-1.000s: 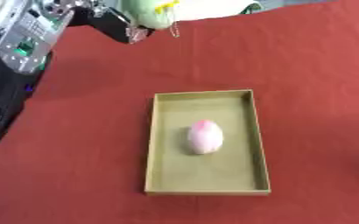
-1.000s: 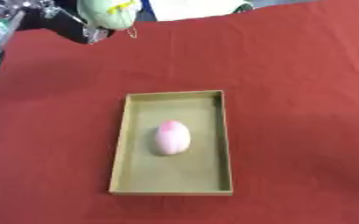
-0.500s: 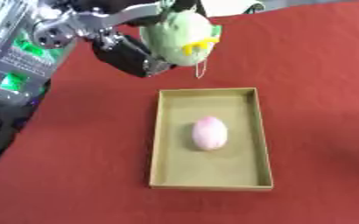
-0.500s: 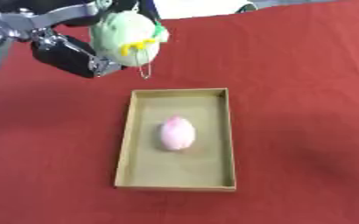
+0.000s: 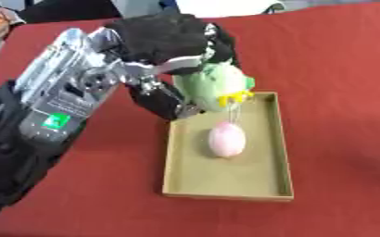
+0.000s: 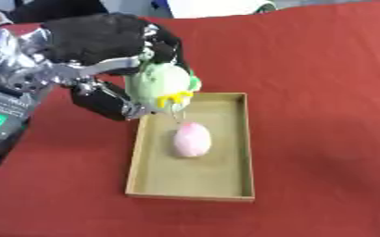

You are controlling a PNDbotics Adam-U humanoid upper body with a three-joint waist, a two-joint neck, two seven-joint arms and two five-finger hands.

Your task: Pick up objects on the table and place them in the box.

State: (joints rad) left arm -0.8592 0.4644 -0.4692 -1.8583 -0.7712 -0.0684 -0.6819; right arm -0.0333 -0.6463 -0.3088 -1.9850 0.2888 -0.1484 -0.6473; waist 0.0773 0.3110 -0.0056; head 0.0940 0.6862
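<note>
My left hand [image 5: 170, 44] is curled round a pale green plush toy [image 5: 212, 86] with yellow bits, and holds it in the air over the far left corner of the box. The box [image 5: 278, 152] is a shallow tan cardboard tray lying on the red tablecloth. A pink, egg-shaped object [image 5: 227, 140] lies inside it, just below the toy. A thin string hangs from the toy toward the pink object. My right hand shows in neither view.
The red tablecloth [image 6: 323, 69] stretches wide on the right and in front of the box. My left forearm [image 5: 55, 106] covers the left side of the table. Dark and white shapes sit beyond the table's far edge.
My left hand has carried the green plush toy from the far left of the table rightward and nearer, so it now hangs over the box's far left corner. The pink object has stayed put.
</note>
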